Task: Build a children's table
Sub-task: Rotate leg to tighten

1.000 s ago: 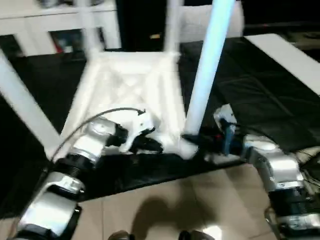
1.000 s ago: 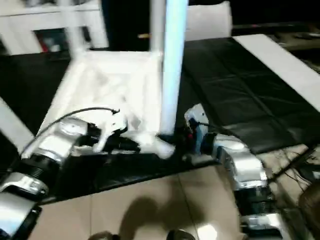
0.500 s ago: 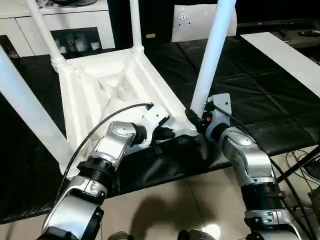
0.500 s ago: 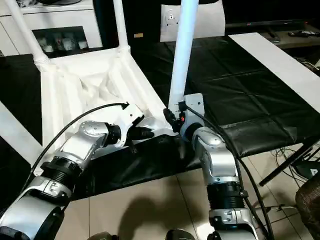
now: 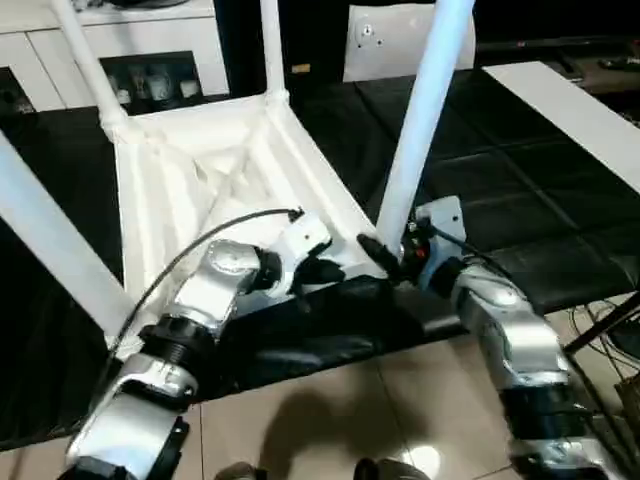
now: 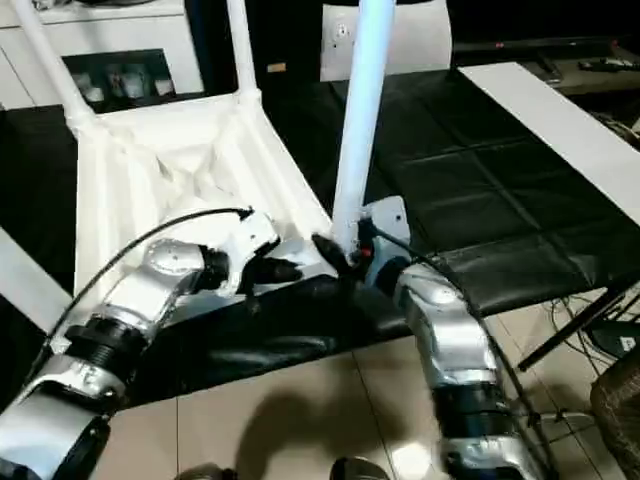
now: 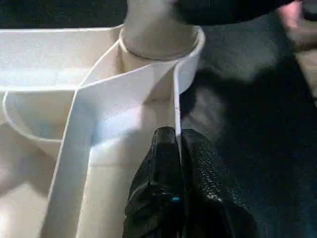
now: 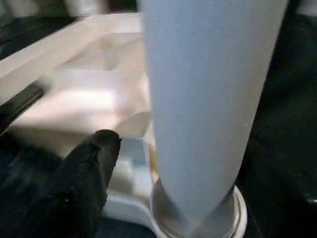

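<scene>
Children's table (image 5: pixel 215 165) lies upside down on black mats (image 5: pixel 500 170), centre-left of the head views, ribbed underside facing up. Four white legs stand up out of its corner sockets: near-right leg (image 5: pixel 420 110) rises through the upper centre of the frame, far-right leg (image 5: pixel 270 45) at top centre, far-left leg (image 5: pixel 85 60) at upper left, near-left leg (image 5: pixel 45 235) runs along the left edge.

Left tool (image 5: pixel 325 270), centre of the left eye view, is clenched on the near edge of the table top; in the left wrist view its black fingers (image 7: pixel 158 163) pinch a thin white rib, just short of the corner socket (image 7: pixel 161 47) that holds the near-right leg.

Right tool (image 5: pixel 385 258) sits at the foot of the near-right leg, right of centre. Released: in the right wrist view one black finger (image 8: pixel 96 163) stands apart from the leg (image 8: pixel 208 99), with a gap between them, and the leg fills the space ahead of the tool. Not gripping it.

White cabinet (image 5: pixel 130 60) with glass doors at the upper left behind the table. Flat white board (image 5: pixel 570 110) lies on the mats at the upper right. Tiled floor (image 5: pixel 330 420) along the bottom, cables (image 5: pixel 610 320) at the lower right.
</scene>
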### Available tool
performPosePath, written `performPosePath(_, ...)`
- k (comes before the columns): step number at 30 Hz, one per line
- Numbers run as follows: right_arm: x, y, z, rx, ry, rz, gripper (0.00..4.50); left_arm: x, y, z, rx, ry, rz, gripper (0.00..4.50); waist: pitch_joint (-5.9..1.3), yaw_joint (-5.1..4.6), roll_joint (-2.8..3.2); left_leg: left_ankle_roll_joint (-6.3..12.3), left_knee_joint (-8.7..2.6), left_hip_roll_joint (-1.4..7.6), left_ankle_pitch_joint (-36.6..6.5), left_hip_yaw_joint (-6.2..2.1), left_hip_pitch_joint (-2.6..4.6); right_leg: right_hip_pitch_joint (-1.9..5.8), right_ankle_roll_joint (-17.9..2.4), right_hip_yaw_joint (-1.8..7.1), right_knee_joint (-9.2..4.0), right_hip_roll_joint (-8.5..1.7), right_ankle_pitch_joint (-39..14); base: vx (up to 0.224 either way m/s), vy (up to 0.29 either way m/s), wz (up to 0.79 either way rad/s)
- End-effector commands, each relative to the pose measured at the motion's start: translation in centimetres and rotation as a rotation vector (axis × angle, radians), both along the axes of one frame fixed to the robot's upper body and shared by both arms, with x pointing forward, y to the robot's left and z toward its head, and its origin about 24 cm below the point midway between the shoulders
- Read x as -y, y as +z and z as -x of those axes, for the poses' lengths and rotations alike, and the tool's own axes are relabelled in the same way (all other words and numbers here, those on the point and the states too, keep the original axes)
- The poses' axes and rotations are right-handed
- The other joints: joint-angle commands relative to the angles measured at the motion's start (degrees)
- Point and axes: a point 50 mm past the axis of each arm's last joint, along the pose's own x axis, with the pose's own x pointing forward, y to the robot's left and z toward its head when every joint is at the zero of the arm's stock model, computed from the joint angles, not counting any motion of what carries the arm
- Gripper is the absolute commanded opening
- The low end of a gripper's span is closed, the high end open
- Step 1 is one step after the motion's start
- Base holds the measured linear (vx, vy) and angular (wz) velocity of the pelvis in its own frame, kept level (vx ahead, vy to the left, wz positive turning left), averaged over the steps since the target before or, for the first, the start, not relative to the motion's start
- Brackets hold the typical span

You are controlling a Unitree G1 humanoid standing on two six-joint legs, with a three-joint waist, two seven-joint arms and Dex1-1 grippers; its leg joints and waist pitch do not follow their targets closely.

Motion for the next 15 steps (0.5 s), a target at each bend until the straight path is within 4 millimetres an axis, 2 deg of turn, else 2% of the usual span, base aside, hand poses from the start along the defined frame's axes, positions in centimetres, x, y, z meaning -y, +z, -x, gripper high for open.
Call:
performPosePath(1,-1.7,0.1,0.6,0.007,0.155,-0.034,4.34,0.8,1.4,-0.1,0.068,-0.080,0.041,0.00,-4.53,0.04,-0.64,6.61,-3.56,3.25,-5.81,-1.00,-0.21,3.81,-9.76,3.84,-3.90,-4.25,-14.29,0.000,0.000,0.00)
performPosePath(4,0.2,0.4,0.8,-0.014,0.251,0.004,4.34,0.0,1.6,0.3,0.039,-0.200,0.021,0.00,-4.52,0.36,-0.74,6.42,-3.40,3.15,-6.38,-0.90,-0.16,3.97,-10.34,3.88,-4.05,-4.44,-15.48,0.000,0.000,0.00)
performPosePath(6,1.2,0.7,1.1,-0.032,0.331,0.026,4.34,-0.4,1.7,0.7,0.015,-0.276,0.004,0.00,-4.58,0.64,-0.59,6.63,-3.37,3.38,-6.18,-0.88,0.13,3.77,-11.03,3.98,-3.83,-4.43,-14.24,0.000,0.000,0.00)
performPosePath(7,1.2,0.8,1.2,-0.035,0.341,0.028,4.34,-0.5,1.7,0.7,0.012,-0.283,0.002,0.00,-4.67,0.96,-0.53,7.03,-3.32,3.49,-5.43,-0.89,0.10,3.81,-11.62,3.97,-3.54,-4.31,-12.44,0.000,0.000,0.00)
performPosePath(8,1.6,1.0,1.4,-0.050,0.396,0.035,4.34,-0.6,1.7,1.0,-0.002,-0.325,-0.008,0.00,-4.62,1.39,-0.13,7.16,-3.32,3.62,-5.20,-0.85,0.17,3.65,-12.25,3.95,-3.34,-4.31,-11.42,0.000,0.000,0.00)
performPosePath(9,1.6,1.0,1.4,-0.050,0.396,0.035,4.34,-0.6,1.7,1.0,-0.002,-0.325,-0.008,0.00,-4.62,1.39,-0.13,7.16,-3.32,3.62,-5.20,-0.85,0.17,3.65,-12.25,3.95,-3.34,-4.31,-11.42,0.000,0.000,0.00)
performPosePath(10,1.9,1.2,1.7,-0.068,0.451,0.036,4.34,-0.8,1.7,1.2,-0.021,-0.362,-0.019,0.00,-4.72,1.94,-0.34,7.22,-3.27,3.70,-4.97,-0.77,0.22,3.76,-12.90,3.91,-3.17,-4.33,-10.41,0.000,0.000,0.00)
performPosePath(11,1.9,1.2,1.7,-0.068,0.451,0.036,4.34,-0.8,1.7,1.2,-0.021,-0.362,-0.019,0.00,-4.72,1.94,-0.34,7.22,-3.27,3.70,-4.97,-0.77,0.22,3.76,-12.90,3.91,-3.17,-4.33,-10.41,0.000,0.000,0.00)
performPosePath(12,2.2,1.3,1.9,-0.081,0.499,0.041,4.34,-0.9,1.7,1.3,-0.028,-0.398,-0.030,0.00,-4.82,2.48,-0.36,7.29,-3.18,3.82,-4.38,-0.81,0.16,3.79,-13.27,3.93,-2.91,-4.42,-9.46,0.000,0.000,0.00)
performPosePath(13,2.4,1.3,2.0,-0.093,0.541,0.055,4.19,-1.1,1.5,1.6,-0.041,-0.435,-0.041,0.00,-4.78,2.86,-0.36,7.26,-3.16,3.84,-4.63,-0.77,0.24,3.71,-13.29,3.93,-2.95,-4.48,-9.80,0.000,0.000,0.00)
performPosePath(15,2.6,1.3,2.1,-0.105,0.582,0.074,4.09,-1.1,1.4,1.9,-0.059,-0.482,-0.057,0.00,-4.74,3.03,-0.43,6.95,-3.19,3.82,-5.14,-0.75,0.23,3.69,-13.22,3.92,-2.98,-4.53,-10.70,0.000,0.000,0.00)
